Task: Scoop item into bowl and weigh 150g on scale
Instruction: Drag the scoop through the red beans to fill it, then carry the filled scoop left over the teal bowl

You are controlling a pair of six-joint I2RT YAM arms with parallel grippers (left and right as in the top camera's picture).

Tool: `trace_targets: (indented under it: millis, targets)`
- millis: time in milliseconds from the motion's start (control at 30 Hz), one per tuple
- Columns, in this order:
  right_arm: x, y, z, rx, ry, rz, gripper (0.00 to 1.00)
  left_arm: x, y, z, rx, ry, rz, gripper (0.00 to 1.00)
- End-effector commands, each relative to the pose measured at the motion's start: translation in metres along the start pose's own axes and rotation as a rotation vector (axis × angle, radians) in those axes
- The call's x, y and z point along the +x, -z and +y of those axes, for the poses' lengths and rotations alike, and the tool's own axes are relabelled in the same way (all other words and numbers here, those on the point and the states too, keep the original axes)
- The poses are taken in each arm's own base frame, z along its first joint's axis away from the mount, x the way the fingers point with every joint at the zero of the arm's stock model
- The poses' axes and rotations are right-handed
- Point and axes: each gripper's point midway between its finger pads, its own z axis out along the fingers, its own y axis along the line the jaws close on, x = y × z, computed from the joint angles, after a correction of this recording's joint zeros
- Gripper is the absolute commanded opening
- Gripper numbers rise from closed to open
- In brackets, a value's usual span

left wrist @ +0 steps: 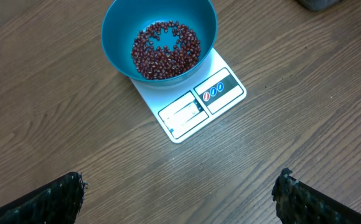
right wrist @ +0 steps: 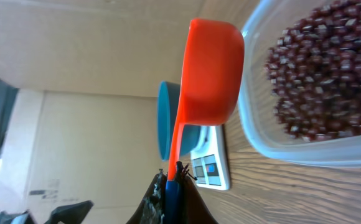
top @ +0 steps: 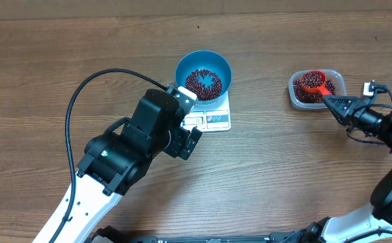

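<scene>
Left hand (left wrist: 179, 198): fingers spread wide, nothing between them; hovers over the surface (top: 61, 61) on the near side of the kitchen scale (top: 214, 119), apart from it. White scale sits mid-surface, toward the far edge; display not legible. Blue bowl (top: 203, 74) stands on the scale's far part, display and buttons uncovered. Beans (top: 203, 83), dark red, lie in a loose layer over the bowl's bottom. Toward the right edge: clear plastic tub (top: 295, 94) with more of the same beans. Orange scoop (top: 313, 81) over the tub, some beans in its cup. Right hand (top: 334, 103): fingers pressed together, pinching the scoop's handle end
</scene>
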Motion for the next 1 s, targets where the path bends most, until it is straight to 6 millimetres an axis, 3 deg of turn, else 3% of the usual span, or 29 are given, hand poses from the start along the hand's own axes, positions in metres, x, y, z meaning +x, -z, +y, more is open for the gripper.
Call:
trace_targets:
  millis: [0, 233, 667, 967]
  targets:
    - [0.003, 0.001, 0.015, -0.101, -0.003, 0.010, 0.04, 0.001, -0.003, -0.001, 0.010, -0.013, 0.008, 1.00]
    - [0.010, -0.009, 0.023, -0.134, -0.002, 0.049, 0.04, 0.001, -0.003, -0.001, 0.009, -0.012, 0.008, 1.00]
    - [0.059, -0.069, 0.046, -0.180, 0.030, 0.267, 0.04, 0.001, -0.003, -0.001, 0.010, -0.013, 0.008, 1.00]
    - [0.081, -0.088, 0.059, -0.223, 0.048, 0.352, 0.04, 0.001, -0.003, -0.001, 0.010, -0.013, 0.008, 0.99]
